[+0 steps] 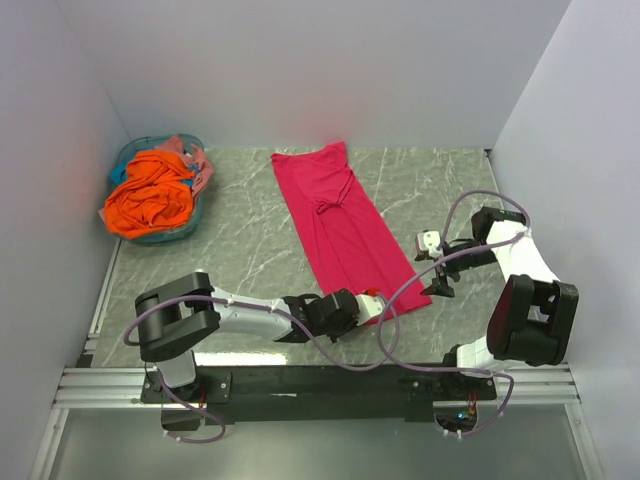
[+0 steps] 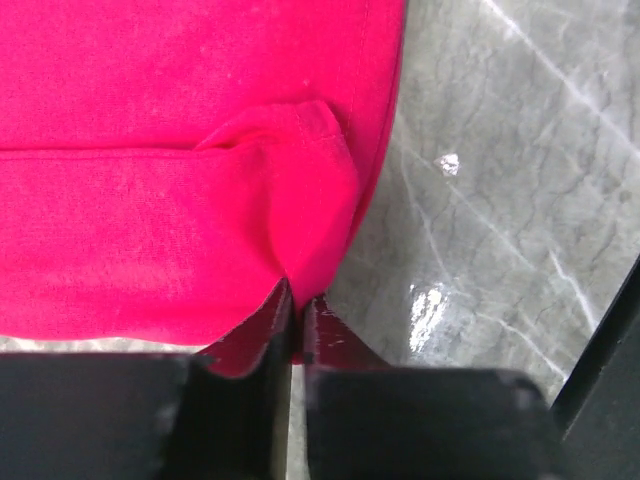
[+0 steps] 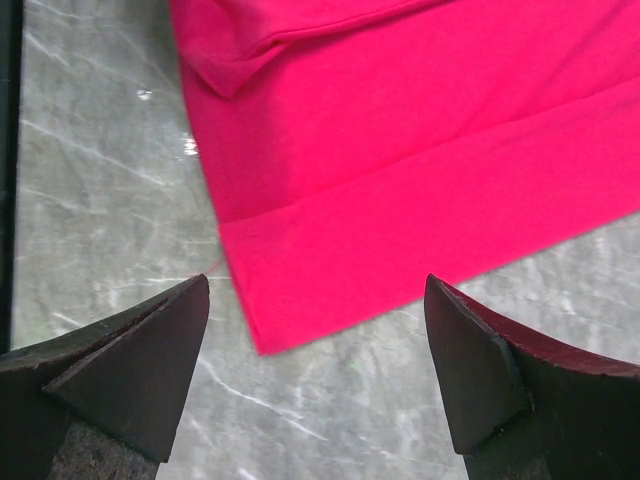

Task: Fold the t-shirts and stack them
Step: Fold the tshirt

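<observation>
The crimson-pink t-shirt (image 1: 340, 225) lies folded into a long strip on the marble table, running from the back centre to the front right. My left gripper (image 1: 368, 300) is shut on its near hem corner (image 2: 310, 250), cloth pinched between the fingertips. My right gripper (image 1: 437, 275) is open, hovering well above the table beside the shirt's near right corner (image 3: 270, 320), which lies between and ahead of its fingers (image 3: 150, 350). The orange t-shirt (image 1: 150, 195) is bundled in the basket with the salmon-pink one (image 1: 195, 155) behind it.
The round teal basket (image 1: 185, 232) stands at the back left against the wall. White walls close in the table on three sides. Pale purple cables loop near the arm bases at the front.
</observation>
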Controlling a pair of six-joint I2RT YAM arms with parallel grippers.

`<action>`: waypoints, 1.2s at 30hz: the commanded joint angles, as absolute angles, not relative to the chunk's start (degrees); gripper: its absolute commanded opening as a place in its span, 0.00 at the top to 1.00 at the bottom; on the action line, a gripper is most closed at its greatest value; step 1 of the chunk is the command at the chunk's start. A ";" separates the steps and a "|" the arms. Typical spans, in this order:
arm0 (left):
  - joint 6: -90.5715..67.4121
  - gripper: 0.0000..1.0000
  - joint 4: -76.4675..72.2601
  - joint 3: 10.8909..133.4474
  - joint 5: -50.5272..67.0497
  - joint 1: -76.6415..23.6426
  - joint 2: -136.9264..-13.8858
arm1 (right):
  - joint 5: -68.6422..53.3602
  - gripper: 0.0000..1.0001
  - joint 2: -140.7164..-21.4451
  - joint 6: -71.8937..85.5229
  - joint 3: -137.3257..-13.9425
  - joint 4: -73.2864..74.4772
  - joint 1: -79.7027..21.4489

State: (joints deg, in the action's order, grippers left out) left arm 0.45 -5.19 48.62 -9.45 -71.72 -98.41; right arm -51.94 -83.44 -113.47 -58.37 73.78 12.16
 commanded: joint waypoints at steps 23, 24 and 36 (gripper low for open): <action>-5.89 1.00 -9.23 42.19 -4.14 -70.67 -90.62 | -26.81 0.34 -75.50 -107.67 -34.11 40.27 -6.76; -6.32 1.00 -9.32 41.93 -3.78 -70.40 -90.27 | -26.11 0.36 -75.50 -107.06 -33.58 39.47 -7.46; -8.70 1.00 -12.92 38.94 2.10 -68.30 -88.51 | -24.78 0.81 -74.80 -102.57 -31.90 38.67 -9.49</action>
